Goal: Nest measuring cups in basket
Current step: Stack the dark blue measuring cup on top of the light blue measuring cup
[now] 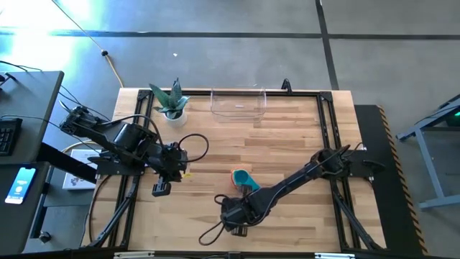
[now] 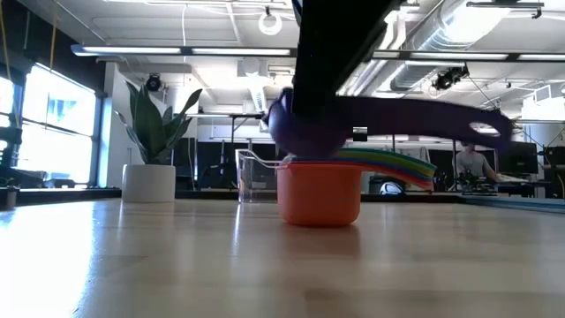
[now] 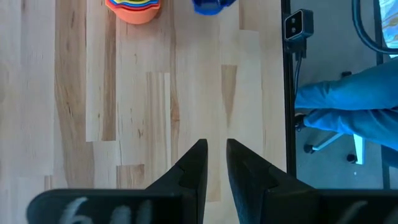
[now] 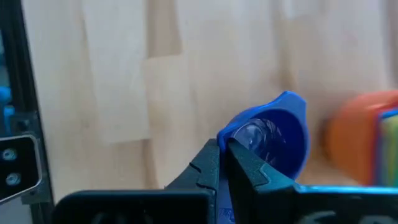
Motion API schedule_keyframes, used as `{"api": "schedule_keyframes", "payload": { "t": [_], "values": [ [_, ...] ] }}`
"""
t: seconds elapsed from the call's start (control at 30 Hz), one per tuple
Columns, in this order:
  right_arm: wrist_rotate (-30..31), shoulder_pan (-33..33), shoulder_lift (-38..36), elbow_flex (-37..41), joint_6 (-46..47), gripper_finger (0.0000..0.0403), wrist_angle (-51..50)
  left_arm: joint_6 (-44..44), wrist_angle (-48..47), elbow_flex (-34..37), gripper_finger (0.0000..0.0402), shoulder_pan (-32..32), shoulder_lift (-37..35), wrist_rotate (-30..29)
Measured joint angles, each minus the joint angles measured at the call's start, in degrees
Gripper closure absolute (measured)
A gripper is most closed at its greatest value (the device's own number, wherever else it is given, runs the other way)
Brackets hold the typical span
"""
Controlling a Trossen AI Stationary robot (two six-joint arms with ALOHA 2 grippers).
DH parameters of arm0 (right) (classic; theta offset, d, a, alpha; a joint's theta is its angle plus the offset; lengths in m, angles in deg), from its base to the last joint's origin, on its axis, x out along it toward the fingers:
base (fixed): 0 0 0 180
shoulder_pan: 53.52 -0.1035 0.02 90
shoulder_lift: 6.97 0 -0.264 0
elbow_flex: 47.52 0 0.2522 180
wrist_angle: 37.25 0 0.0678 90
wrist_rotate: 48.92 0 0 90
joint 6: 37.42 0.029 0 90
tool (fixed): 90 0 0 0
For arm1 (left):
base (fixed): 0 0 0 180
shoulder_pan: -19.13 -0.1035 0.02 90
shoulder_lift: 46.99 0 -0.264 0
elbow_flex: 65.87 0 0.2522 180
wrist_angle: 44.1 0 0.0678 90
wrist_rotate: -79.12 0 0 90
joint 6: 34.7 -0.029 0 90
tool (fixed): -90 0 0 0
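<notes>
A pale wooden table point(image 1: 287, 144) fills the middle of the overhead frame, with grey floor around it and, in the level view, a bright open workshop behind. At the upper centre of the overhead frame, against the table's far edge, sits the clear basket point(image 1: 238, 103), with nothing visible inside it. A white plant pot point(image 1: 172, 114) stands to its left.

Below centre in the overhead frame lies the stack of measuring cups point(image 1: 243, 178). The level view shows an orange cup point(image 2: 319, 191) at the bottom, with a fan of coloured handles spreading to the right.

The right gripper point(image 4: 222, 153), at lower centre of the overhead frame, is clenched on the rim of a blue cup point(image 4: 273, 135), which sits just beside the orange stack in the right wrist view.

The left gripper point(image 3: 216, 163) hangs over bare wood at the lower left of the overhead frame, its fingers slightly parted and empty.

Judging by this, most cups look nested together, but on the table, not in the basket. The blue cup seems yet to join them, and the whole stack has yet to reach the basket.
</notes>
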Motion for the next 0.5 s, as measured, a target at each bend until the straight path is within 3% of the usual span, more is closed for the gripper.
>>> {"api": "schedule_keyframes", "payload": {
  "t": [0.5],
  "values": [
    [7.50, 1.75, -0.02, -5.57, 0.32, 0.0402, -14.79, 0.02, -0.01, 0.00, 0.0353, 0.00, 0.00, 0.02]
  ]
}}
